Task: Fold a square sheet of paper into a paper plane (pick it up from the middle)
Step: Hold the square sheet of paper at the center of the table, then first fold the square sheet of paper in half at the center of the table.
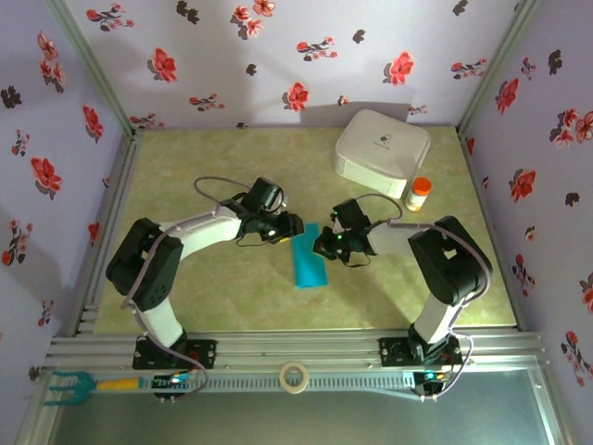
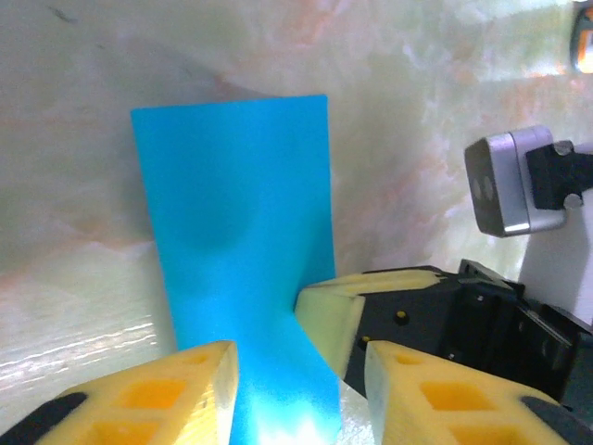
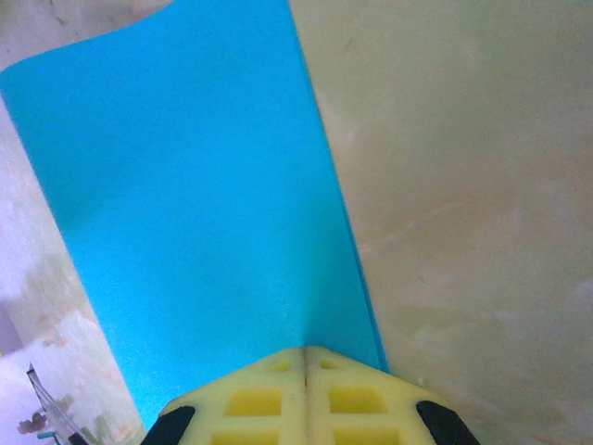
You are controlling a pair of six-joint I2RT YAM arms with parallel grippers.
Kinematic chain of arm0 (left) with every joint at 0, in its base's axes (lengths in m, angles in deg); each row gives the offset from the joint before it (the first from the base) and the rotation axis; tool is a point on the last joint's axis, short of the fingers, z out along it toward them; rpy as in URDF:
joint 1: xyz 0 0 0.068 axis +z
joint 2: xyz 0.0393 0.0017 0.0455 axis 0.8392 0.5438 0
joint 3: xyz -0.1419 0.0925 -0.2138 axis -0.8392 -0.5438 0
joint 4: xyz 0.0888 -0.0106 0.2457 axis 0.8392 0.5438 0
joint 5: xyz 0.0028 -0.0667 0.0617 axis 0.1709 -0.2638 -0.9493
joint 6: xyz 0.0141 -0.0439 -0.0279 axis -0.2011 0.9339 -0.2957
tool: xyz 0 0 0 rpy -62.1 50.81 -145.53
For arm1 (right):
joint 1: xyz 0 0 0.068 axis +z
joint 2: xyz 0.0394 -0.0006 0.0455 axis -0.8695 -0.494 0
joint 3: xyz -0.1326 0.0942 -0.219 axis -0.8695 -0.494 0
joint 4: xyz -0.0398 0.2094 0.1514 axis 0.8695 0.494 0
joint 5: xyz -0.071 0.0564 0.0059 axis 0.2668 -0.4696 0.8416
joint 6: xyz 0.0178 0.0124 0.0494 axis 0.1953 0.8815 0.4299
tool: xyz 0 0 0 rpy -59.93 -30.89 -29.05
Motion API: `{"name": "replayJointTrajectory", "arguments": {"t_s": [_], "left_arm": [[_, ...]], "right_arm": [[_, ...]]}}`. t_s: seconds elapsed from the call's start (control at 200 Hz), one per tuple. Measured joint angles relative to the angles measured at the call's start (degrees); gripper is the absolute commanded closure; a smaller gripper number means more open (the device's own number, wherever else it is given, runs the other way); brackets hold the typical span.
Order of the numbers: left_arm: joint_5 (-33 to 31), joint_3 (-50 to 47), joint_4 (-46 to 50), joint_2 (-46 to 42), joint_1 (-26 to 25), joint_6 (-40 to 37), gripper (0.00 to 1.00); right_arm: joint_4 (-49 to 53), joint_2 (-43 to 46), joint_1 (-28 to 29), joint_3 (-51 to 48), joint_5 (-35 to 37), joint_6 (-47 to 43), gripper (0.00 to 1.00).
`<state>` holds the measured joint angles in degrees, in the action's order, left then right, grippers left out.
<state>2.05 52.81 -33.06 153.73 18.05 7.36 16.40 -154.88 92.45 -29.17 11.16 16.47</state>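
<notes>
Overall: a narrow, folded blue paper [image 1: 308,262] is seen on the table [image 1: 213,297], with both grippers set at the end farthest from the arm bases.
Left gripper [image 2: 298,360]: the jaws are held apart, and nothing is clamped between them.
Paper from the left gripper: its near end is straddled by the two yellow fingers [image 2: 167,394], closer to one than to the other. The rest is stretched straight ahead of the tips, with a soft bend shaded across the middle.
Right gripper [image 3: 306,363]: the tips are pressed together with no gap between them.
Paper from the right gripper: its near edge is met right at the closed tips, and the sheet is spread out ahead of them. Whether a layer is nipped between the tips cannot be told.
Grippers to each other: in the left wrist view the right gripper's tip is seen touching the paper's long edge, just ahead of and beside the left gripper's fingers.
Paper shape: a long rectangle with square far corners.
Box [image 1: 382,151]: a white rounded box is set well beyond the right gripper, apart from the paper.
Bottle [image 1: 420,194]: a small orange bottle is stood just beside the box, between it and the right arm.
</notes>
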Motion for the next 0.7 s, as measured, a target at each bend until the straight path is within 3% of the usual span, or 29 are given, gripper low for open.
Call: {"name": "replayJointTrajectory", "arguments": {"t_s": [0.13,0.275,0.705], "left_arm": [[2.62,-0.22,-3.26,1.09,0.0,0.74,0.75],[5.51,-1.16,-7.26,2.73,0.02,1.42,1.0],[8.87,-4.44,-12.85,5.53,0.15,2.62,1.0]], "right_arm": [[-0.44,0.33,-0.07,-0.42,0.46,0.72,1.0],[-0.5,0.33,-0.07,-0.42,0.48,1.07,1.0],[-0.55,0.33,-0.07,-0.46,0.52,1.07,1.0]]}}
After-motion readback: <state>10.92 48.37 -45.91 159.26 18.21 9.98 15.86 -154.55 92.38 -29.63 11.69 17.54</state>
